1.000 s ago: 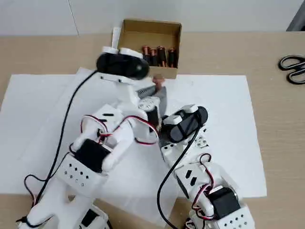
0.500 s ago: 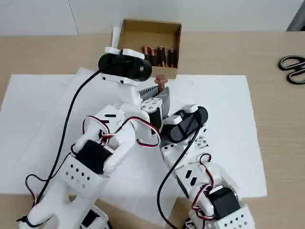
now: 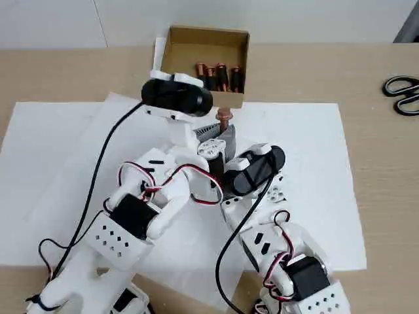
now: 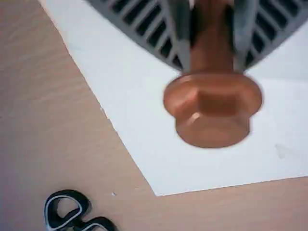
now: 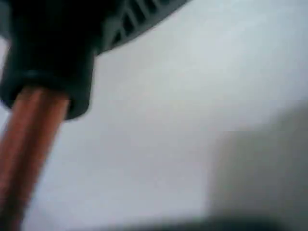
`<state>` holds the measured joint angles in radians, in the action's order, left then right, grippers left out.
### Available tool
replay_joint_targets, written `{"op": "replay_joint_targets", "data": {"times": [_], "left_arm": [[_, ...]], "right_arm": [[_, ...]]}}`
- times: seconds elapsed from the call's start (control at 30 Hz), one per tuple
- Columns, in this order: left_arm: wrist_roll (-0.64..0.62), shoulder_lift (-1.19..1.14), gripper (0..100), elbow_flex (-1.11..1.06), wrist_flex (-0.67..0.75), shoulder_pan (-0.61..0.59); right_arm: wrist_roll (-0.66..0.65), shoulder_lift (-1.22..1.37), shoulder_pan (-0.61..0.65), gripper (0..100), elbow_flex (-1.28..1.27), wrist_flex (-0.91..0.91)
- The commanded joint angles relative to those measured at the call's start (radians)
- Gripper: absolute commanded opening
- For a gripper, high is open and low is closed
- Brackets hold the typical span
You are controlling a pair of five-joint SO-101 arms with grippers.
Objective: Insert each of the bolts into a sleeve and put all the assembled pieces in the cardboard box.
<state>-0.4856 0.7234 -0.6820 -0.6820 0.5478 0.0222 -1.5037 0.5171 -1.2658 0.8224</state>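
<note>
Left pincer (image 4: 210, 33), clamped on the bolt (image 4: 211, 113), just pushes it deeper into the sleeve (image 5: 45, 62) the right pincer (image 5: 72, 33) grips, so it's nearly assembled.

Copper-coloured hex-headed metal bolt (image 4: 211, 108): uniform reddish-orange with a dull sheen. Left hand (image 4: 211, 62): mid-grey plastic with a slatted pattern of dark slots. Black cylindrical sleeve (image 5: 48, 72): plain matt black, with a copper-orange shank (image 5: 24, 159) issuing from it. Open brown cardboard box (image 3: 175, 47): plain tan. Row of assembled pieces (image 3: 219, 76) inside: copper with black bands. Overlapping white paper sheets (image 3: 308, 144): unmarked white. Wooden tabletop (image 3: 314, 72): pale beige with faint grain. Black-handled scissors (image 3: 402, 95): black loops. Two white robot arms (image 3: 78, 261): white shells, black motors and cables, red, white and black wire bundles, and a pattern of small dark holes on the base plates.
</note>
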Motion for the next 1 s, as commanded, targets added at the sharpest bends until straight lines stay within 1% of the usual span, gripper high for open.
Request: {"op": "replay_joint_targets", "data": {"times": [0.0, 0.1, 0.3, 0.5, 0.63, 0.87, 0.97], "left_arm": [[-0.002, 0.014, 0, 0.002, 0.031, 0.000], [-0.002, 0.014, 0, -0.002, 0.029, 0.000], [0.002, 0.015, 0, 0.004, -0.098, 0.000], [0.017, 0.015, 0, 0.005, -0.175, 0.000], [0.080, 0.015, 0, 0.005, -0.193, 0.000], [0.103, 0.015, 0, -0.001, -0.199, 0.002], [0.104, 0.015, 0, 0.005, -0.258, 0.015]], "right_arm": [[0.000, -0.012, -0.004, 0.4, 0.009, 0.002], [0.000, -0.012, -0.004, 0.4, 0.009, 0.002], [0.000, -0.012, -0.005, 0.4, 0.009, 0.004], [0.000, -0.012, -0.005, 0.4, 0.009, 0.004], [0.000, -0.012, -0.005, 0.4, 0.009, 0.004], [0.000, -0.012, -0.005, 0.4, 0.009, 0.004], [0.000, -0.012, -0.005, 0.4, 0.009, 0.004]]}}
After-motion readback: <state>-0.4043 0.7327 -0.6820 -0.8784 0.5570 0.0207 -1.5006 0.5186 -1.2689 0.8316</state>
